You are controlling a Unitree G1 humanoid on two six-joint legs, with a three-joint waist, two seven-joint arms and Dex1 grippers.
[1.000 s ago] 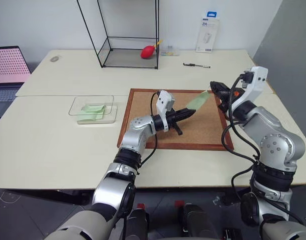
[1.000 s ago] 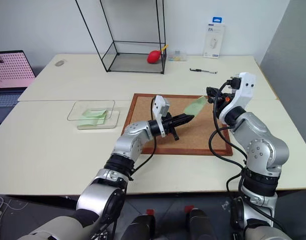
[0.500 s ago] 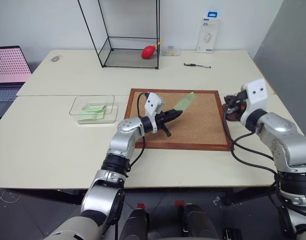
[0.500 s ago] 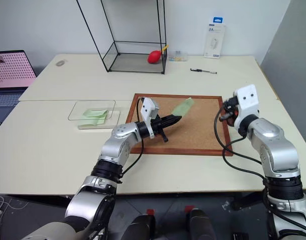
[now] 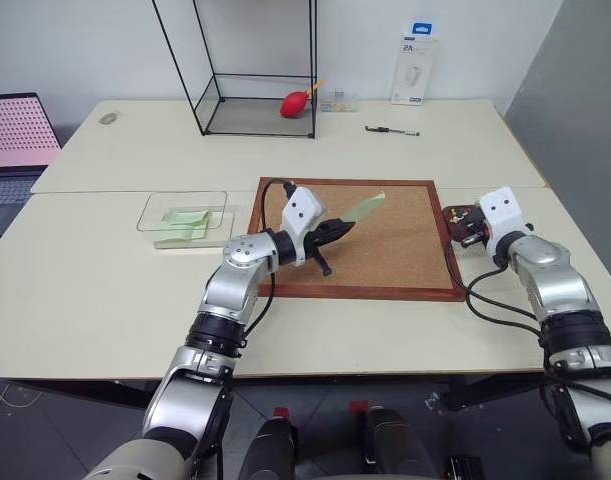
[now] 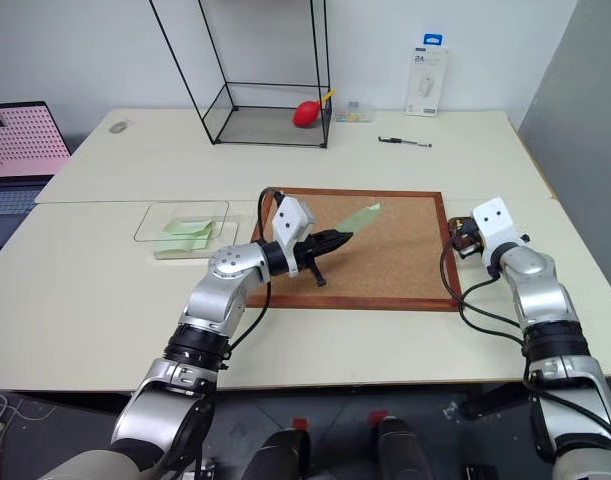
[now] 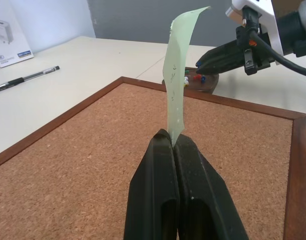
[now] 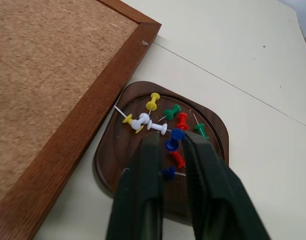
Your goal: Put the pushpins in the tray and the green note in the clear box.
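One green note (image 7: 177, 85) pinched upright in shut left gripper (image 7: 171, 145), right gripper (image 8: 169, 145) slightly parted over tray (image 8: 112, 150).

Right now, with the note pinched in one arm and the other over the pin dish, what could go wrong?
The left gripper holds the green note only by its lower edge, so the standing slip could bend or slide free on the way to the clear box. The right gripper, jaws slightly apart, has a blue pushpin between them above the tray; the pin could stick and ride out as the arm lifts.
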